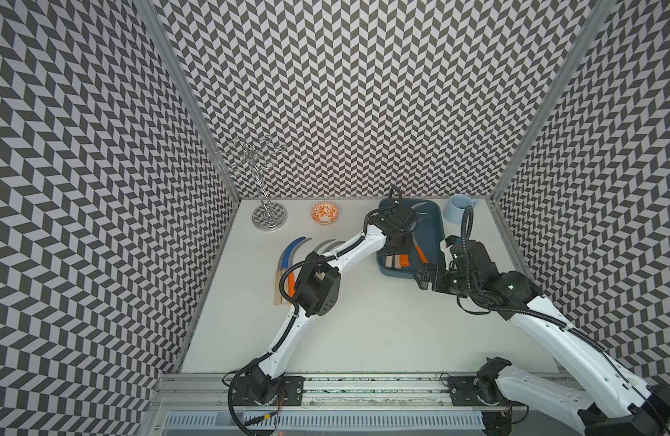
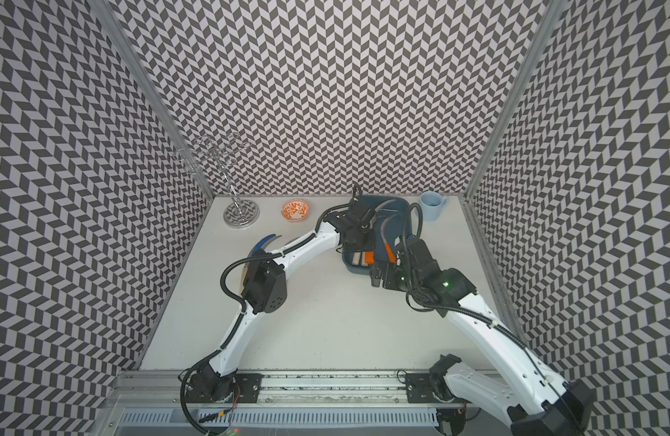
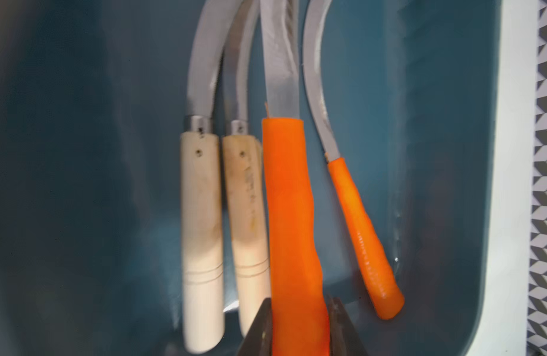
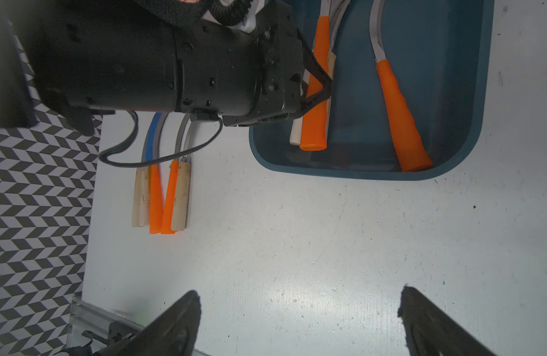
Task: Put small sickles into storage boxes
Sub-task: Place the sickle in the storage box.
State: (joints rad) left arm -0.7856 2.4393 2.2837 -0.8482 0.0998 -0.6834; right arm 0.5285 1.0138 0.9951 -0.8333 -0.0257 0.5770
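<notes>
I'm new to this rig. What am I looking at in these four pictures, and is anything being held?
Two white robot arms work at a white table. Two pictures look down from overhead; two come from cameras on the wrists. The left hand is shut on an orange-handled steel sickle in the dark teal plastic tray, where three other sickles lie. The right hand is open and empty. More sickles lie on the table, with an orange-patterned bowl, a light blue mug and a wire stand.

Chrome wire stand [image 1: 268, 218], orange-patterned bowl [image 1: 324, 213] and light blue mug [image 1: 458, 208] stood apart along the white table's [image 1: 363, 324] far edge; chevron-patterned walls [image 1: 344, 94] enclosed it.
</notes>
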